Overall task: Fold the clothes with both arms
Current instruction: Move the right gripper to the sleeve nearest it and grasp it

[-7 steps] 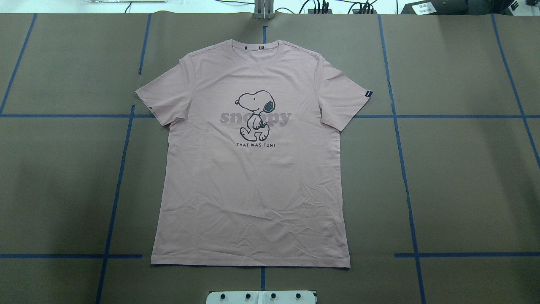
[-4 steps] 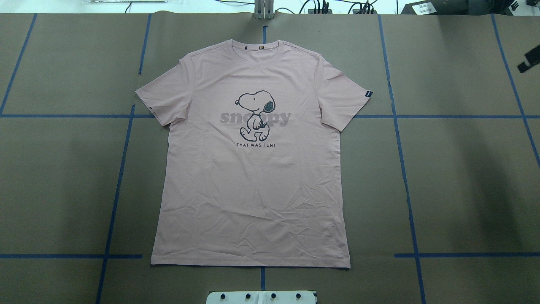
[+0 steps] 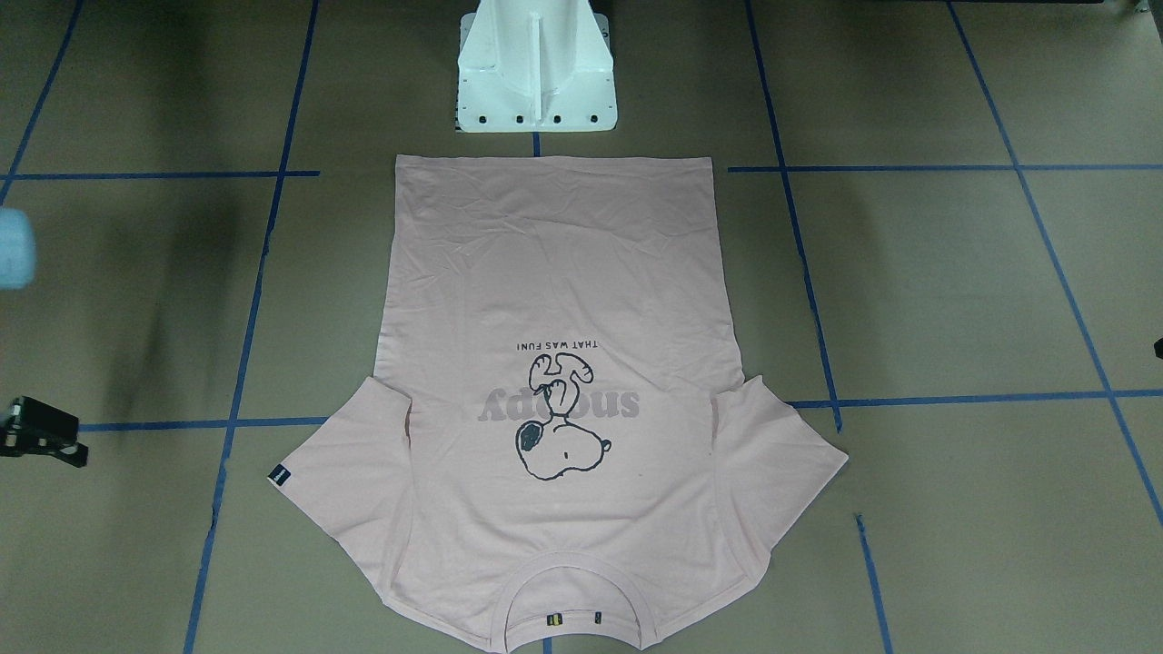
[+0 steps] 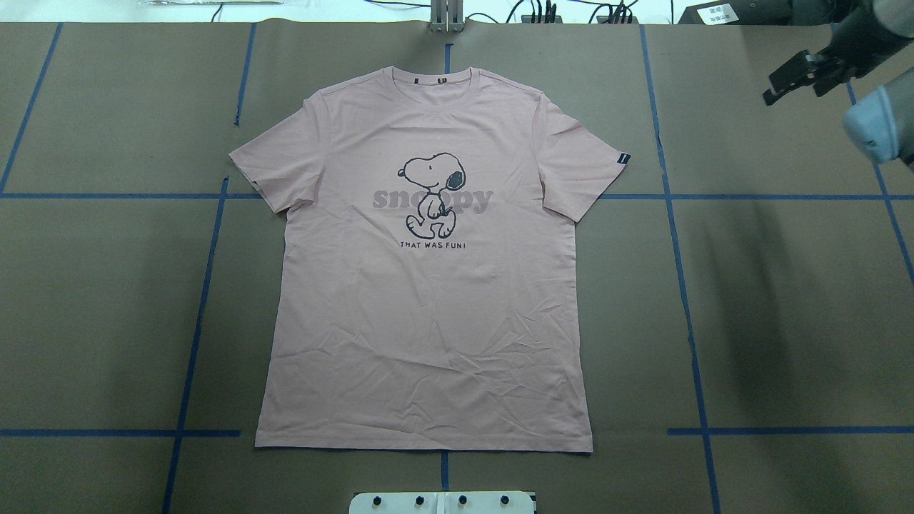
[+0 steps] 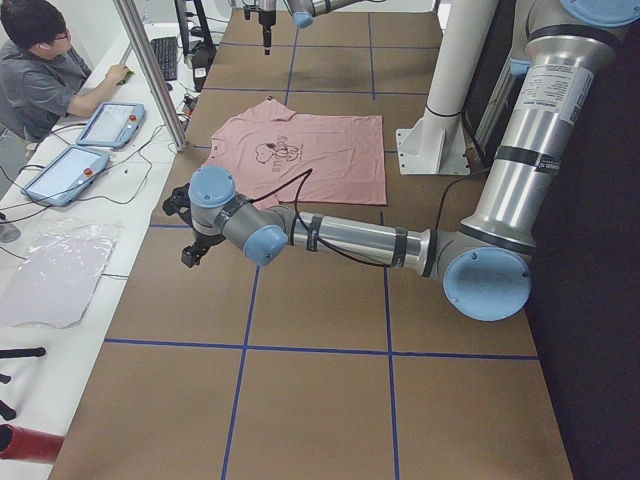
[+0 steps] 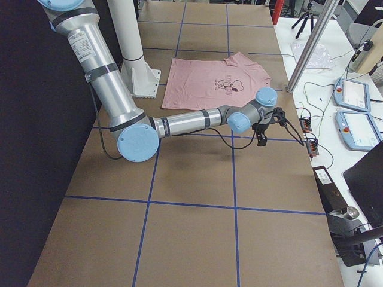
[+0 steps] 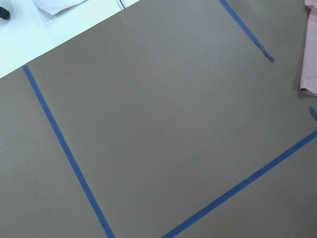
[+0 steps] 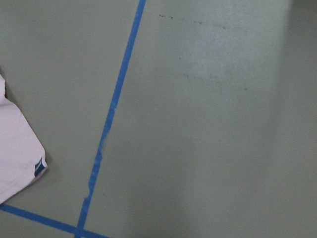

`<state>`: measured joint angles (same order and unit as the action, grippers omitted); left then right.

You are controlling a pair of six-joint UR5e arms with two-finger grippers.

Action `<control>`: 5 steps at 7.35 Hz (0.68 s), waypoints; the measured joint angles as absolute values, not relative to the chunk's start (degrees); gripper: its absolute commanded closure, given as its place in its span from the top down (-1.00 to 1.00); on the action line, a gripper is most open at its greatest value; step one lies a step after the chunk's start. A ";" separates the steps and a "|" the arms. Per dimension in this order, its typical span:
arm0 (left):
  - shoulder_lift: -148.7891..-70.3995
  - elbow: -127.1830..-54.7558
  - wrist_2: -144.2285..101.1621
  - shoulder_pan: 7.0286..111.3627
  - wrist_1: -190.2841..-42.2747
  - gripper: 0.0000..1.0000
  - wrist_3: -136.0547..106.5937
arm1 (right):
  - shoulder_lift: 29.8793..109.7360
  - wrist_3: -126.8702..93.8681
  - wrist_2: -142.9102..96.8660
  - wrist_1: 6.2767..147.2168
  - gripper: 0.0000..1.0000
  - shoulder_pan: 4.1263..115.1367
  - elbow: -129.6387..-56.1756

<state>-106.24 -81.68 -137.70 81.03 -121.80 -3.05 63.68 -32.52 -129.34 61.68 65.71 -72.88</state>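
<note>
T-shirt (image 4: 428, 307) lies flat, print up, mid-table, hem toward the robot, every edge uncovered. Wide brown table (image 4: 785, 300) flanks both sleeves. Right gripper (image 4: 782, 82) hovers well off one sleeve, left gripper (image 5: 190, 250) well off the other. Both grippers' jaws stand open.

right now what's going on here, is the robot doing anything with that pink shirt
No folding has begun. The pink T-shirt lies flat and unfolded on the table, print up, with its collar away from the robot's base. The right arm and the left arm each reach out over bare table beyond a sleeve, one on each side, and their jaws are clear of the cloth. The jaws are open on both.
</note>
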 measured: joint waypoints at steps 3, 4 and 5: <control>-107.93 -80.32 -137.56 76.82 -122.91 1.00 -12.04 | 59.66 -46.67 -119.34 57.25 0.98 55.53 -70.10; -108.05 -80.37 -137.55 76.52 -122.94 1.00 -12.76 | 58.72 -48.44 -117.64 57.19 0.96 53.64 -69.71; -108.08 -80.44 -137.57 76.45 -122.95 1.00 -13.04 | 58.05 -49.26 -116.13 57.25 0.88 52.28 -69.33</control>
<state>-108.08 -80.44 -137.57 76.45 -122.95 -13.04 58.05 -49.26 -116.13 57.25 52.28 -69.33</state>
